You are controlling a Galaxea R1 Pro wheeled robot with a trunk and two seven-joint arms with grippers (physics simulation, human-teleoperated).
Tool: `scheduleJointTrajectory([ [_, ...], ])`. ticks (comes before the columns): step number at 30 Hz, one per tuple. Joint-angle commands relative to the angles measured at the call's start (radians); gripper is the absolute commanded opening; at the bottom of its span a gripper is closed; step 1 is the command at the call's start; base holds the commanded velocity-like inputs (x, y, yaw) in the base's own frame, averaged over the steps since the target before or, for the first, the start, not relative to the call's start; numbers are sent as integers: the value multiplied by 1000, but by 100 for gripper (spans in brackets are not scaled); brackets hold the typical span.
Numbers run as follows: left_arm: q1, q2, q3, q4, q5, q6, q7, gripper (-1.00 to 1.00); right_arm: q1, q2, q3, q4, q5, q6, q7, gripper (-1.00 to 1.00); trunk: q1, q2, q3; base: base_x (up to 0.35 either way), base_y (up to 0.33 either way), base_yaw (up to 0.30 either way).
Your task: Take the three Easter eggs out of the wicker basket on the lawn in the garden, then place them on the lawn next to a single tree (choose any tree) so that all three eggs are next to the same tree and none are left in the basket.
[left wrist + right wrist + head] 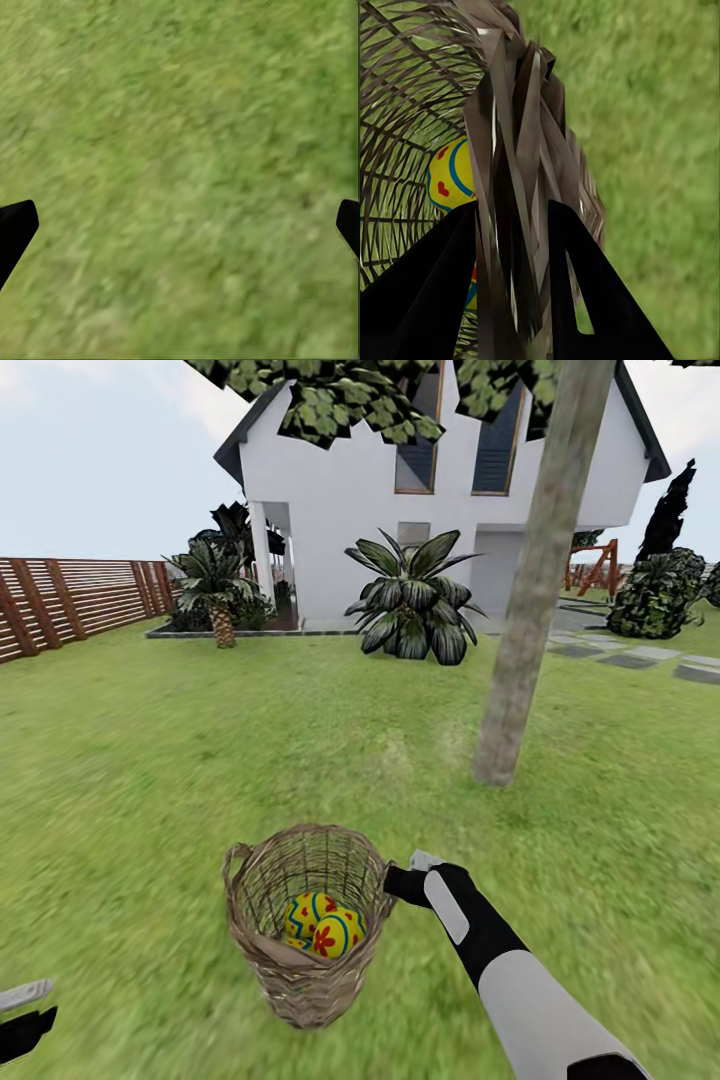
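Observation:
The wicker basket [300, 960] hangs low in the middle of the head view above the lawn [130, 760]. Yellow Easter eggs [322, 925] with red flowers and blue bands lie inside it. My right gripper [395, 882] is shut on the basket's right rim; in the right wrist view its fingers [435, 277] sit one inside and one outside the woven wall [517, 150], with an egg [451, 176] behind the weave. My left gripper [20, 1015] hangs open at the lower left, over bare grass [180, 150]. The tree [530, 590] rises just beyond the basket, to its right.
A white house [350, 480] stands behind the tree with a broad-leaved bush [415, 605] and a short palm [215, 595] in front. A slatted wooden fence [70, 600] runs at the left. Grey paving stones [640, 655] and a dark bush [655, 595] lie at the right.

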State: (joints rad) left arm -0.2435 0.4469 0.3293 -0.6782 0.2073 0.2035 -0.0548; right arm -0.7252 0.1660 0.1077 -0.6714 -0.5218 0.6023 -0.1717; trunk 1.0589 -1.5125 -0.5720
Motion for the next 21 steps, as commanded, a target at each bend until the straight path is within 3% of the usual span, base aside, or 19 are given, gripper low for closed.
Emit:
scheduleJointTrajectory([
  [1,0,0,4,-1,7,5,-5,100,-1,0,3,-2,-20,1,-9,-100,1,-1,-1,339,0,0],
  [16,0,-1,4,-1,7,1,-5,100,0,1,5,-4,-20,1,-9,-100,1,-1,-1,339,0,-3],
  [21,0,-1,4,-1,7,1,-5,100,-1,1,6,-4,-20,1,-9,-100,1,-1,-1,339,0,-191],
])
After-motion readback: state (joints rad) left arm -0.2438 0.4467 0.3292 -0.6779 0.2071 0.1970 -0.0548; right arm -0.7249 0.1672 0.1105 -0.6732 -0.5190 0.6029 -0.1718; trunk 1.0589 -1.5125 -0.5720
